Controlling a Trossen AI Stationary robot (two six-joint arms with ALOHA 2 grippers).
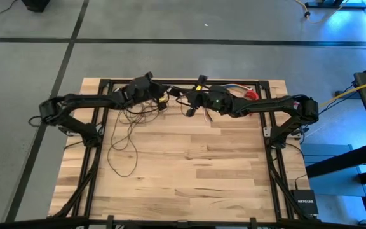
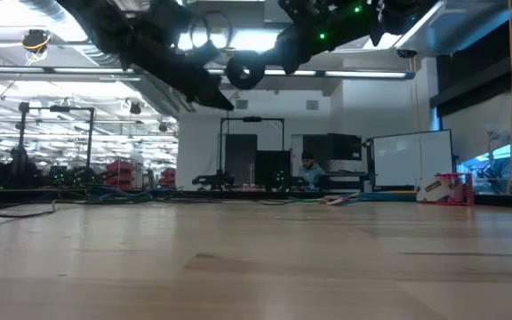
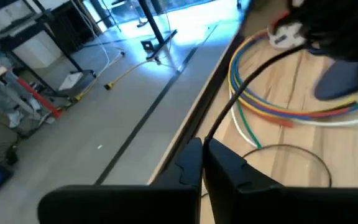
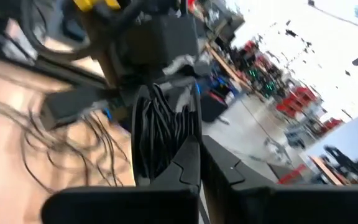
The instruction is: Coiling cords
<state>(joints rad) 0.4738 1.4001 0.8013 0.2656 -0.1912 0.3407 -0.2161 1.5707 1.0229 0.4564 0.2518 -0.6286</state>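
Cord (image 1: 127, 137): thin dark wire, loose loops trailing over the wood table (image 1: 189, 172) at left-centre of the high view, upper end rising toward the arms at the far edge. Left gripper (image 3: 201, 163) closed, pinching one strand of cord. Right gripper (image 4: 199, 163) closed on a bunch of coiled cord strands. Both grippers nearly meet at top centre, raised off the table. Coloured wires (image 3: 291, 112) lie by the far edge.

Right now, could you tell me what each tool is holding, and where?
Left tool pinches a single strand of the cord. Right tool is shut on the coiled bundle.
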